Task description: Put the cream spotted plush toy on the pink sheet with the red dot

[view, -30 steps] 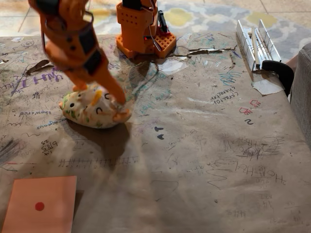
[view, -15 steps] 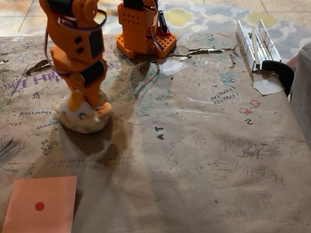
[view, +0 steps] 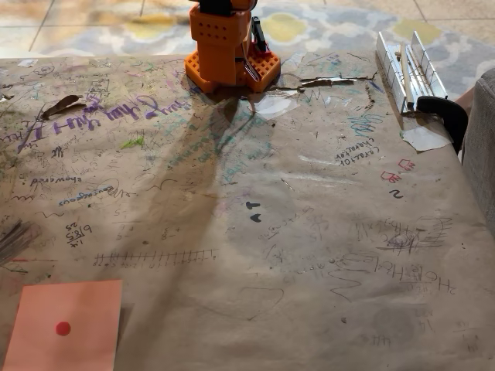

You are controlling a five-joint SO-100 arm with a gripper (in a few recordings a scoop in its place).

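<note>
Half a second ago the arm stood over the plush at the left of the bench, its jaws down on the toy; now both are gone from that spot. The patch of scribbled brown paper (view: 131,182) where the toy sat is bare, with only handwriting and a long soft shadow running across it. Of the arm, the orange base (view: 230,46) at the far edge is what shows, with its upper links rising out of the top of the fixed view. The likely reading is that the toy went up with the arm, lifted clear above the frame, though nothing here confirms it. The jaws are shut, but whether they hold anything I cannot tell, and where the plush is now I cannot tell either. The pink sheet (view: 66,326) lies flat at the near left corner of the bench (view: 325,232), its red dot (view: 63,328) uncovered and nothing resting on it. So the placing is not yet done: if the toy is indeed carried, what remains is the move toward the near left and the setting down over the dot.
</note>
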